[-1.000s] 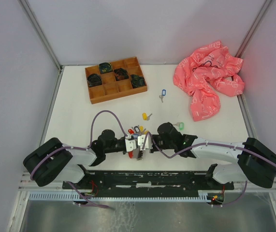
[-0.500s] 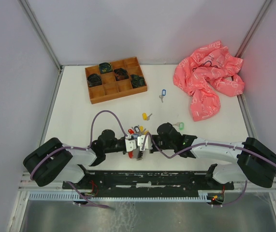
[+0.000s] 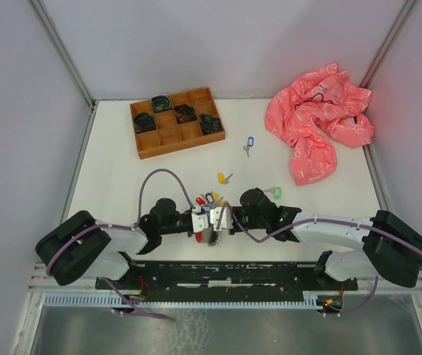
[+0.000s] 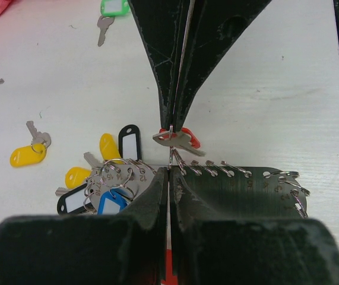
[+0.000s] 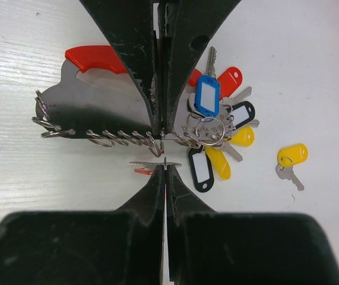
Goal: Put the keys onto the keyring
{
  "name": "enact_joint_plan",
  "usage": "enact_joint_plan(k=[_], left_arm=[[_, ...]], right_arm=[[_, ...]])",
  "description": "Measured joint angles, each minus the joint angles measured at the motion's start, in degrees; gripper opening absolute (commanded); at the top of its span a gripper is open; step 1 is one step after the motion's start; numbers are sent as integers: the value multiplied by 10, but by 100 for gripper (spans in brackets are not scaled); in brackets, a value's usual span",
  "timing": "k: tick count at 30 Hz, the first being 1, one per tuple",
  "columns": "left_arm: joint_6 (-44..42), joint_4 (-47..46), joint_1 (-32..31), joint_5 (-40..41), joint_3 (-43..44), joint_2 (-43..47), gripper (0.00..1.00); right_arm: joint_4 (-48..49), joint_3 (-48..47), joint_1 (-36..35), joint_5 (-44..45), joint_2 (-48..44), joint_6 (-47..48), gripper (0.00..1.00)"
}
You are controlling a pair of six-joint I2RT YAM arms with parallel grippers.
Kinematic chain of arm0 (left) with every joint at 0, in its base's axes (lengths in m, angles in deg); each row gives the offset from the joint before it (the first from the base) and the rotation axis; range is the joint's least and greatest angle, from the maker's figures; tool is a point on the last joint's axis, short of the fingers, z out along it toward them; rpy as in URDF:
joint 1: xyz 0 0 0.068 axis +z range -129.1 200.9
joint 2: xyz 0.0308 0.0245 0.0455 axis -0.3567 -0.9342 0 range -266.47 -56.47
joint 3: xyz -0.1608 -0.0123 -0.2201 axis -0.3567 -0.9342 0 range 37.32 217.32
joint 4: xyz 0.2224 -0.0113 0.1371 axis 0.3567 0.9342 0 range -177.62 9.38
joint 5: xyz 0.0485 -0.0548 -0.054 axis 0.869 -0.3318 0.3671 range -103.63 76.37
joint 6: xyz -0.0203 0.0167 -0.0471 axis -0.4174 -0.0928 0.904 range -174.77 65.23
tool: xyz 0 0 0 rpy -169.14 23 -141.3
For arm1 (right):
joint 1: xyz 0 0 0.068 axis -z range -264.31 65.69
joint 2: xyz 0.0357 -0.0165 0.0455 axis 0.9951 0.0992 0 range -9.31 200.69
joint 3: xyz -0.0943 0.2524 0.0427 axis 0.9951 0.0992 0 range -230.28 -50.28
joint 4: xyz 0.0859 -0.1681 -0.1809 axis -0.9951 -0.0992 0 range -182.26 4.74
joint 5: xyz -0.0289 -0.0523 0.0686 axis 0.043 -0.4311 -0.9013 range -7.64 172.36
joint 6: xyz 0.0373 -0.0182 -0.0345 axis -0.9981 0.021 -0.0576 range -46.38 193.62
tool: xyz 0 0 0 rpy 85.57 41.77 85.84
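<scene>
Left gripper (image 4: 169,174) is pinched shut on the keyring (image 5: 119,138) at its row of split rings, near-centre on the table (image 3: 114,170). Right gripper (image 5: 164,170) faces it tip to tip, clamped on a red-tagged key (image 4: 178,139) by its loop. The key sits just right of that row, long axis near-to-far, so I'd guess the next move is a tiny nudge left.

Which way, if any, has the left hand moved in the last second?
No. In the overhead view the left hand sits where it was, at the same spot below the wooden tray.
</scene>
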State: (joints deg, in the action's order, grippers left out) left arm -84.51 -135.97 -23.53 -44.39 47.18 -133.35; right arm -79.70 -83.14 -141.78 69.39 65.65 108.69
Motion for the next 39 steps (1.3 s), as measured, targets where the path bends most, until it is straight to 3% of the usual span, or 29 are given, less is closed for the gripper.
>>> enact_joint_plan(k=[39], left_arm=[[0, 1, 1, -9, -1, 0, 3]], right_arm=[[1, 0, -2, -16, 5, -2, 1]])
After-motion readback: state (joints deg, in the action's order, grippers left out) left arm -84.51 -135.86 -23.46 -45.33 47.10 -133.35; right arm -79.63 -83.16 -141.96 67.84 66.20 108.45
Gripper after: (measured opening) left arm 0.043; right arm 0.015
